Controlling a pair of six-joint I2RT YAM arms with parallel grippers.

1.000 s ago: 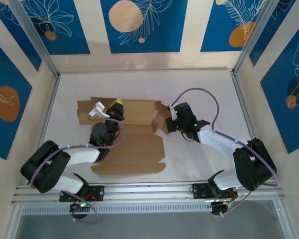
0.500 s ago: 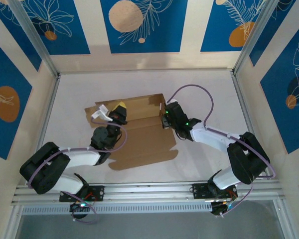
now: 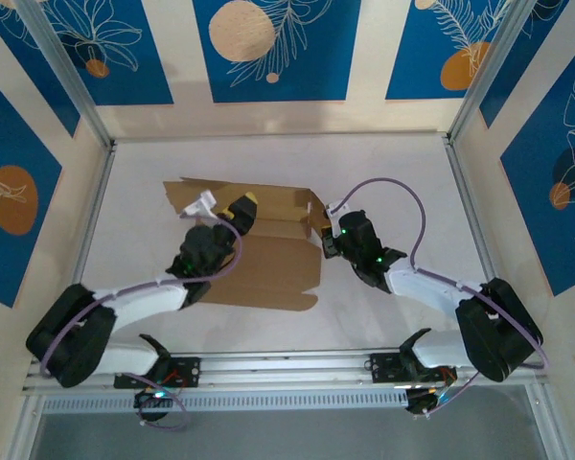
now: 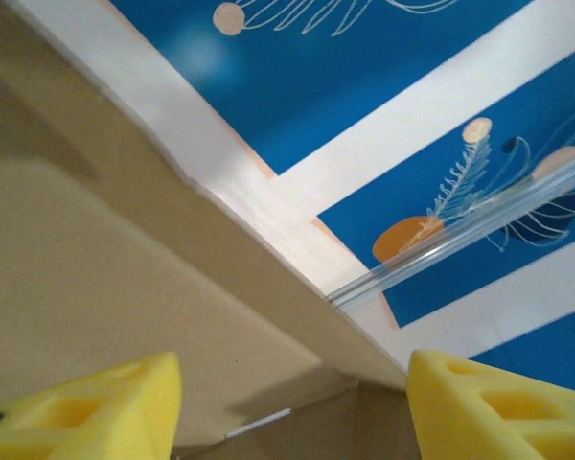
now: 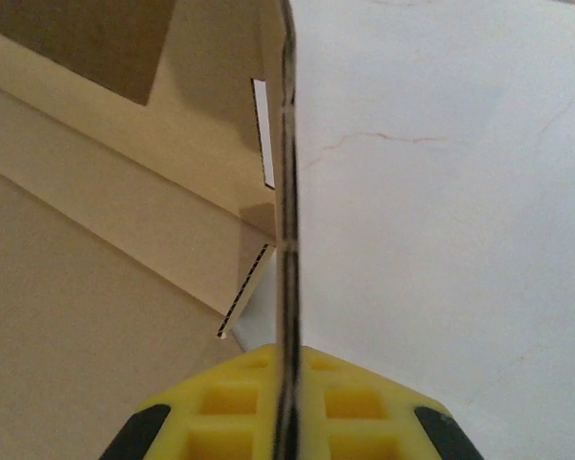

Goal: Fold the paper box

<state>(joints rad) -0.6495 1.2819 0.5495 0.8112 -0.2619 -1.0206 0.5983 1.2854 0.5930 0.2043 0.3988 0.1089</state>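
Right end effector [image 5: 286,374] pinches an upright flap of the paper box [image 5: 96,316].

Bright even light w/ soft shadows by the paper box [image 3: 268,273] (top view sharp); wrist cams blurry close-up.

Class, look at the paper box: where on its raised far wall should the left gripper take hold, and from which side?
Probably the free top edge of the paper box's far wall, from above, one finger each side: it stands as a thin sheet, like the side flap pinched in the right gripper.
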